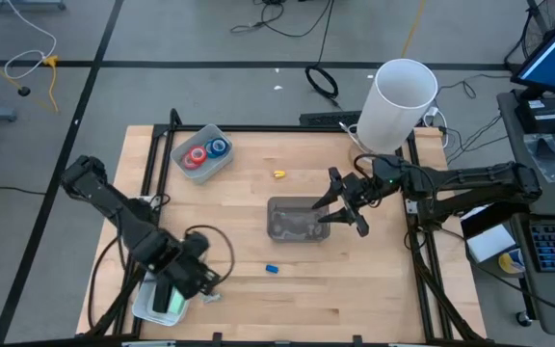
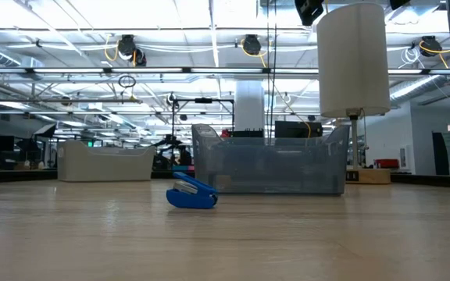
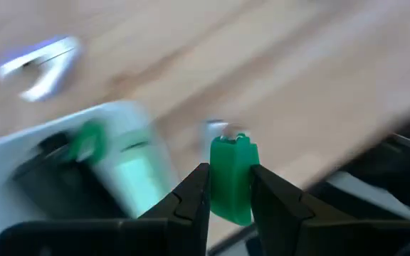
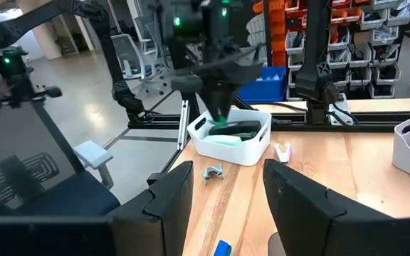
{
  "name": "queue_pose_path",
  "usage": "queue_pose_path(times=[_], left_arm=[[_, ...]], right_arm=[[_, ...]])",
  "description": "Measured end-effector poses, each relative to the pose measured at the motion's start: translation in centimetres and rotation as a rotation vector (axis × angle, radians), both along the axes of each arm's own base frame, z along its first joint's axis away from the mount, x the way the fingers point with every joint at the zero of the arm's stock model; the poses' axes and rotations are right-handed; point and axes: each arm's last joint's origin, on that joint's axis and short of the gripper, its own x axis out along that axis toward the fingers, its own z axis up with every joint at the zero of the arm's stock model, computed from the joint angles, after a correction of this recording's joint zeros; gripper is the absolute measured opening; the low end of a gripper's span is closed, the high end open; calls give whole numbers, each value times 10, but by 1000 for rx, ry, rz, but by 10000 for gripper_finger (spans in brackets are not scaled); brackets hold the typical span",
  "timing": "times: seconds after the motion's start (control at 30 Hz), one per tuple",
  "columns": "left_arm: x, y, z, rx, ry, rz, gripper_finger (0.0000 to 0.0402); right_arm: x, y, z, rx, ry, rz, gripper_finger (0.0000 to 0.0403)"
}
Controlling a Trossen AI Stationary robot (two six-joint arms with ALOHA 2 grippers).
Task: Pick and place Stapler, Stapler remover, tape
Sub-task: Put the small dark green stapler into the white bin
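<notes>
My left gripper hangs at the table's near left, shut on a small green stapler. It is just above the white bin, which holds green and black items. Across the table, the right wrist view shows that gripper over the bin. My right gripper stands open and level over the right end of the clear grey bin, with nothing between its fingers. The tape rolls, blue and red, lie in a grey bin at the far left. A small blue item lies on the table. My left gripper pinches the green stapler by its two opposite sides between the two fingers. The fingers come from above, pointing steeply down. The stapler's notched end sticks out past the fingertips. It is lifted clear, beside the white bin's rim.
A tall white cylinder stands at the far right corner. A yellow bit lies mid-table. Two small staple removers lie on the wood near the white bin. Black frame rails run along the table's edges.
</notes>
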Motion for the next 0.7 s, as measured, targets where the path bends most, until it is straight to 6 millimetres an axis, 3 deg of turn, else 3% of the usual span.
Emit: queue_pose_path(times=[0.1,0.27,0.7], left_arm=[[-19,-4,-9,29,132,99,92],[-33,-7,-31,21,265,191,92],[-45,8,-70,67,425,400,92]], right_arm=[[0,-1,0,-3,0,-25,166],[1,-1,0,-5,-2,-47,166],[1,-1,0,18,6,-56,166]])
